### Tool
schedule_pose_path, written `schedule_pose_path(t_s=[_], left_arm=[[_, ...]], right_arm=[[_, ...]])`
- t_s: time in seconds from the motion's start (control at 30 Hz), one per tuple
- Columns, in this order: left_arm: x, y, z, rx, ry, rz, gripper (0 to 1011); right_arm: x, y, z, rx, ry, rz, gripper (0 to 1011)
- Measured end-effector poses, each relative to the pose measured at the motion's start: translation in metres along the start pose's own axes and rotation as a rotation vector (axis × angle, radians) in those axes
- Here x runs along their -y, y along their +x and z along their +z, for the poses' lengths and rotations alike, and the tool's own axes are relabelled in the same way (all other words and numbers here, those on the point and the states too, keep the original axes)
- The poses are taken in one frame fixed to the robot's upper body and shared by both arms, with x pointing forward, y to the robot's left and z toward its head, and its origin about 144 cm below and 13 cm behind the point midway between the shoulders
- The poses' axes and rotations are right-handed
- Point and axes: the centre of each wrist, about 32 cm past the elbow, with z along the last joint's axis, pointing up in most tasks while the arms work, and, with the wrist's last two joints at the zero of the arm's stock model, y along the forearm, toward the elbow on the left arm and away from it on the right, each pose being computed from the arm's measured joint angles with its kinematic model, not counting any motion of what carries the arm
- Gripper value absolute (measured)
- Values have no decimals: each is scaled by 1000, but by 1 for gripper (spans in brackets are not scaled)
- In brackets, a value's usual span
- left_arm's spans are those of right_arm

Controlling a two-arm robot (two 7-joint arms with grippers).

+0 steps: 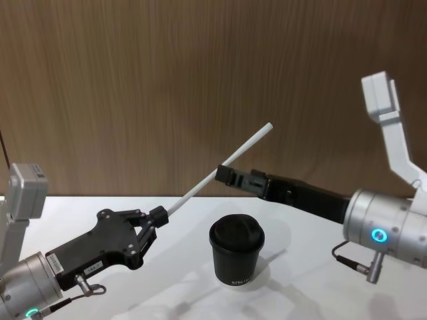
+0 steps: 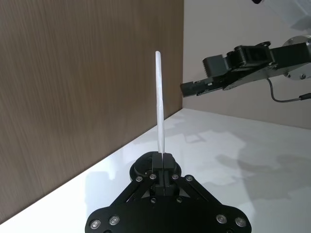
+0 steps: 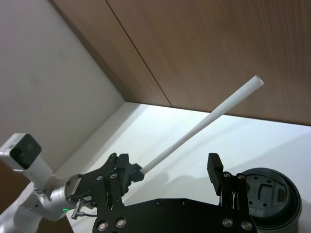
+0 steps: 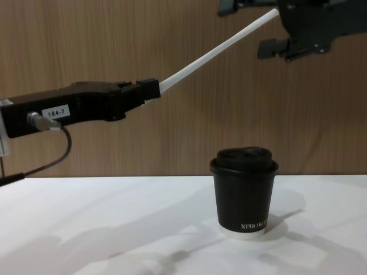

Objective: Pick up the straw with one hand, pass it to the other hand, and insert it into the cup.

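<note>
My left gripper (image 1: 160, 217), the one labelled 184-7 (image 4: 152, 89), is shut on the lower end of the white straw (image 1: 247, 145). The straw (image 4: 206, 55) slants up and to the right, above the table. My right gripper (image 1: 225, 175) is open near the straw's upper half (image 3: 214, 115), its jaws standing apart but not yet around the straw and not touching it. The black lidded cup (image 1: 236, 257) stands upright on the table, below the straw and between the two arms (image 4: 243, 189).
The white table (image 1: 320, 280) runs up to a brown wood-panel wall (image 1: 167, 80) close behind the cup. The silver arm bodies sit at the lower left and right of the head view.
</note>
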Motion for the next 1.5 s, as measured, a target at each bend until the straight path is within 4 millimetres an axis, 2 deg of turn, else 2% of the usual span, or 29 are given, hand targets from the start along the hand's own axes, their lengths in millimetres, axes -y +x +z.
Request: schedule_pose_path(t_s=[0.47, 1.5], left_arm=[[0, 0, 0, 0, 0, 0, 6], [0, 0, 0, 0, 0, 0, 6]], right_arm=[[-14, 0, 1, -21, -8, -46, 1001], [-45, 15, 1, -93, -3, -89, 1001]])
